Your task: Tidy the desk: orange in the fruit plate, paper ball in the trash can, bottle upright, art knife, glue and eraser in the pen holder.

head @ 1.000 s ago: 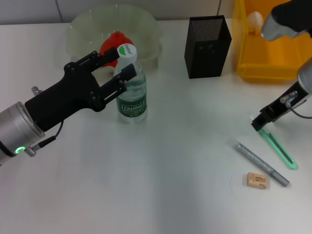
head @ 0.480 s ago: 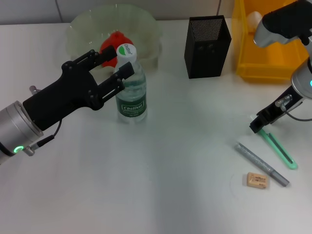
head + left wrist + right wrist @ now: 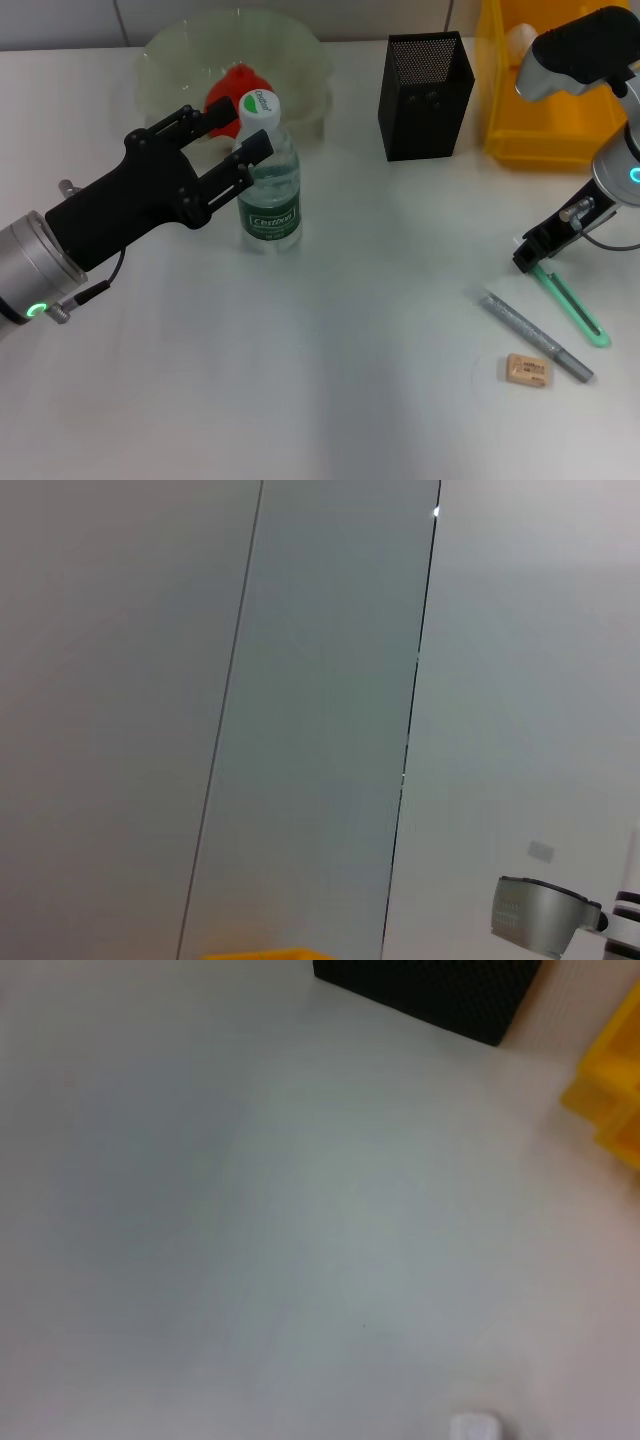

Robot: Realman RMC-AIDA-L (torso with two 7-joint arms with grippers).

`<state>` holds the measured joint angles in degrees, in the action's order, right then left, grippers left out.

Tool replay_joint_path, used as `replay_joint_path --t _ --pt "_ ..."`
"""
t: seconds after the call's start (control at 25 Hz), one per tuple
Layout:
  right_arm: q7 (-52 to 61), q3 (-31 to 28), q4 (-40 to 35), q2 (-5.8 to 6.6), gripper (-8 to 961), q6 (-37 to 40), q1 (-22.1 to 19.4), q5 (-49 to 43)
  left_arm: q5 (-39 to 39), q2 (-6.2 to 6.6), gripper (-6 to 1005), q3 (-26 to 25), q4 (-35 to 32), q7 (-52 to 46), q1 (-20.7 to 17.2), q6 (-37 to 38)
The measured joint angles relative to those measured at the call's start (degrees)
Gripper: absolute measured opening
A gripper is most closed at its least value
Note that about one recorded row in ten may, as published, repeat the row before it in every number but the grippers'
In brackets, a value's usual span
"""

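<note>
Head view: left claw [image 3: 225, 135] spread beside upright bottle [image 3: 268, 175].

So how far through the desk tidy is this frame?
Done, it seems: orange in the fruit plate, paper ball in the yellow bin, bottle upright with the open left gripper beside its neck. In hand: right gripper sits at the green art knife. Left: knife, glue and eraser into the pen holder.
</note>
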<state>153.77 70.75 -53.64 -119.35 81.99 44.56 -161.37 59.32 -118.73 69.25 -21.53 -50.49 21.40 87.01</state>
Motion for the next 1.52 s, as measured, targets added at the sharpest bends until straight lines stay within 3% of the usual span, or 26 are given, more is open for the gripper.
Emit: replay_joint_path --t 0.88,1.2,1.36,1.52 --pt "0.3 -0.7 -0.2 0.0 201 -0.7 -0.1 0.6 0.0 0.0 591 0.0 0.0 -0.1 0.0 0.3" --pt "-2.8 -1.1 -9.8 0.21 219 -1.1 -3.6 9.7 0.0 0.07 591 -0.2 0.0 0.0 -0.1 0.4" --pt "-5.0 -1.4 -17.2 -0.02 228 -6.7 -7.0 12.7 0.0 0.14 591 -0.6 -0.1 0.0 -0.3 0.5" --pt "-10.7 -1.8 -21.0 0.09 237 -13.1 -11.0 23.0 -0.1 0.13 591 -0.8 -0.3 0.0 -0.9 0.9"
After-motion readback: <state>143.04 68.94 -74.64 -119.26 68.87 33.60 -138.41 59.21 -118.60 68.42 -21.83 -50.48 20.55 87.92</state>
